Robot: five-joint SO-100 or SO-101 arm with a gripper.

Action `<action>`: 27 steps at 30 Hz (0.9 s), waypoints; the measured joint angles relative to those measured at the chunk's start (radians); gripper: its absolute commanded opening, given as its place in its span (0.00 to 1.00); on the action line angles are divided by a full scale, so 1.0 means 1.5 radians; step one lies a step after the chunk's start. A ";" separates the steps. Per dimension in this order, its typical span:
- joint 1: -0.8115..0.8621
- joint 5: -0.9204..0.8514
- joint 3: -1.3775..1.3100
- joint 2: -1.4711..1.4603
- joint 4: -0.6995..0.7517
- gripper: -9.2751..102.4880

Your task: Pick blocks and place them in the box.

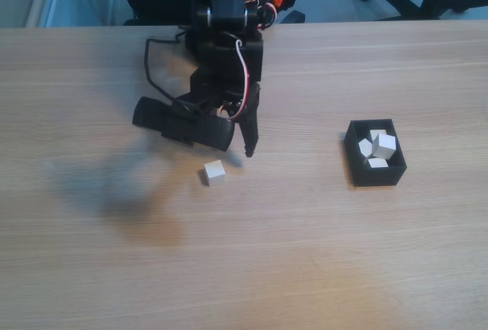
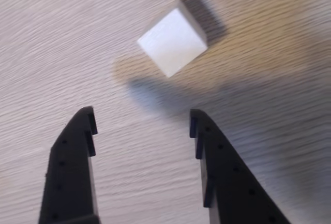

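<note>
We count at least three small white cubes already lying in the small black open-topped box (image 1: 375,174), which sits well to the right on the pale wood-grain worktop (image 1: 305,254) in the fixed view. One plain white cube (image 2: 173,41) is left on the worktop, just ahead of our black two-finger gripper (image 2: 143,118), whose jaws are spread wide and empty.

two cameras: one fixed and high, one riding on the wrist.
fixed view is looking down across the table (image 1: 320,269) from the side opposite the arm base, taking in the box (image 1: 374,164). wrist view is pointing down between the gripper (image 2: 142,118) fingers, very near. both are sharing the loose block (image 1: 214,172) (image 2: 173,41).
</note>
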 measured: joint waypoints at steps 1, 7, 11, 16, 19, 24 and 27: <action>0.003 -0.017 0.002 -0.006 -0.004 0.26; 0.038 -0.156 0.040 -0.017 -0.062 0.27; 0.054 -0.240 0.050 -0.017 -0.104 0.27; 0.071 -0.303 0.051 -0.017 -0.119 0.27; 0.069 -0.321 0.051 -0.020 -0.120 0.27; 0.062 -0.350 0.051 -0.028 -0.135 0.27; 0.064 -0.362 0.051 -0.035 -0.152 0.27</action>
